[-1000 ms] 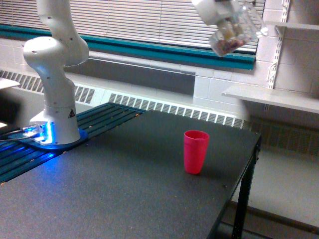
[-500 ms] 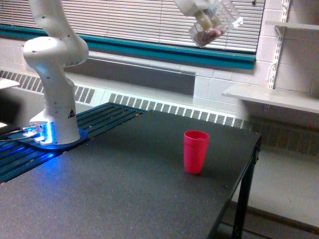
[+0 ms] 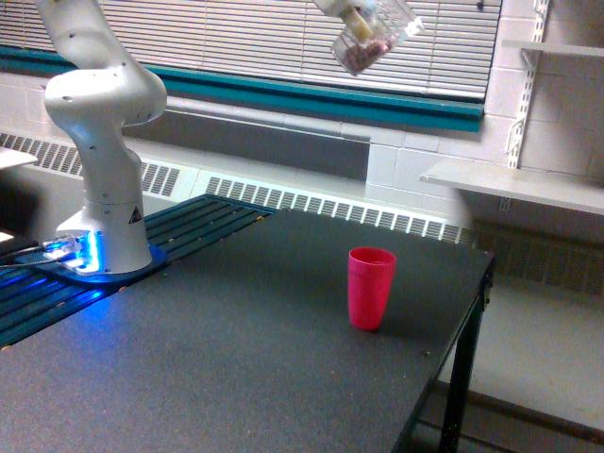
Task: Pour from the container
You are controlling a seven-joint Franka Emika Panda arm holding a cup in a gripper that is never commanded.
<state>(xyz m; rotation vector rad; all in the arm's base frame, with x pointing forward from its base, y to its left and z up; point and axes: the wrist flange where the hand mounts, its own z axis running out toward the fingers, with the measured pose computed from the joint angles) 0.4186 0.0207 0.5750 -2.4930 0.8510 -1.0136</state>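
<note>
We see a dark, speckled table (image 3: 236, 359) from an exterior camera, with a white robot arm (image 3: 99, 142) mounted at its far corner on the exterior view's left, its base glowing blue. The arm rises out of the top of the picture. At the very top edge, a little right of centre, the gripper (image 3: 344, 11) comes back into view, mostly cut off by the frame. It holds the container (image 3: 370, 38), a small clear plastic cup, high in the air and well apart from the table. The container is tilted, with reddish-brown bits (image 3: 363, 52) gathered at its lower end on the exterior view's left. We cannot make out the gripper's fingers, only that the container hangs from it.

On the table, near the edge on the exterior view's right, a pink cup (image 3: 370, 287) stands upright with its mouth open. The container is above it and slightly toward the exterior view's left.

Behind the table we see window blinds (image 3: 236, 38), a teal sill (image 3: 283, 94) and white wall shelves (image 3: 514, 184).
</note>
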